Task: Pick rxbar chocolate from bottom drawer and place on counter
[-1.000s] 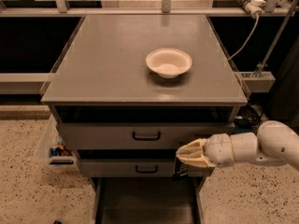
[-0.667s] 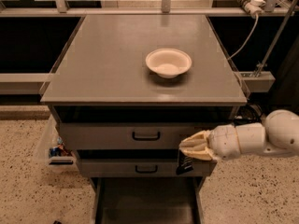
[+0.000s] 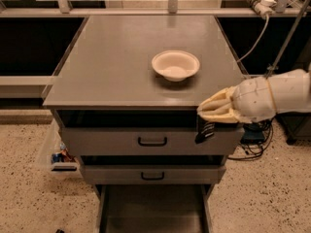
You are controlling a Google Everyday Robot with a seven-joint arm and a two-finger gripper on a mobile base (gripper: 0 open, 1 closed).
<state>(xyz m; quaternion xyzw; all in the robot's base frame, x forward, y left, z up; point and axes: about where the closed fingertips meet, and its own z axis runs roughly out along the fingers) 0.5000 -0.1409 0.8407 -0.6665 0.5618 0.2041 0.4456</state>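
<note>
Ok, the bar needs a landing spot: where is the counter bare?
The counter is bare across its left half and behind the bowl; a strip is free in front of the bowl too. The right front corner is crowded: the tool hangs at its edge, shut on the rxbar chocolate.

With the gripper (image 3: pixel 206 111) at mid-right of the view, a white bowl (image 3: pixel 175 65) is seen up and left of it. Two grey drawer fronts (image 3: pixel 152 141) with black handles are stacked below-left. Far left and lower, a clear bin (image 3: pixel 57 155), possibly holding small packets, is set on the speckled floor (image 3: pixel 29 198). Cables (image 3: pixel 248 152) are gathered just below-right.
</note>
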